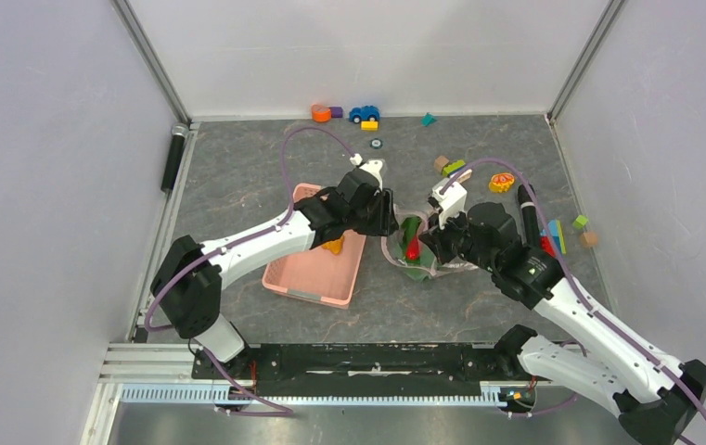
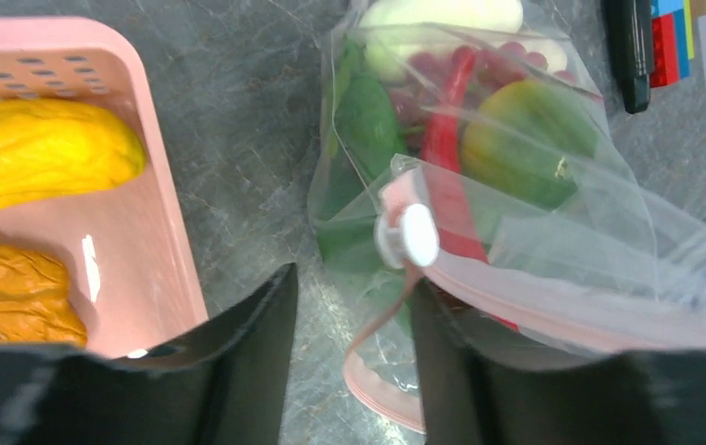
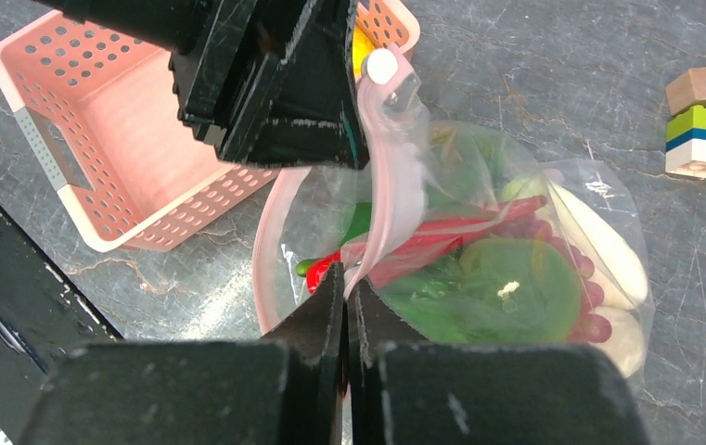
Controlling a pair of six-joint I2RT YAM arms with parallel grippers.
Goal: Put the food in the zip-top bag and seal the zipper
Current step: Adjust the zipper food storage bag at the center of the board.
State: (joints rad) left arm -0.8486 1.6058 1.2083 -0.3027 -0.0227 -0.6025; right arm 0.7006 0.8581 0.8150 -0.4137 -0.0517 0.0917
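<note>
Top view: zip-top bag [image 1: 412,258] lies on tabletop [image 1: 460,311] between both arms, just beside pink basket [image 1: 312,273], mouth towards arms for access.

Left wrist: left gripper [image 2: 353,289] fingers apart, straddling zipper [image 2: 553,306] below white slider [image 2: 407,236], likely lining up to grab it. Chili [image 2: 446,158] and mango [image 2: 525,139] inside bag; yellow pieces [image 2: 43,153] lie in basket.

Right wrist: right gripper [image 3: 345,278] clamped on zipper, probably anchoring strip taut for slider.

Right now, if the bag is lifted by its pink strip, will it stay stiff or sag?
Probably sags: the bag is thin, wrinkled film. It likely hangs bottom-heavy, since mango and chili fill it. The strip bends too.
</note>
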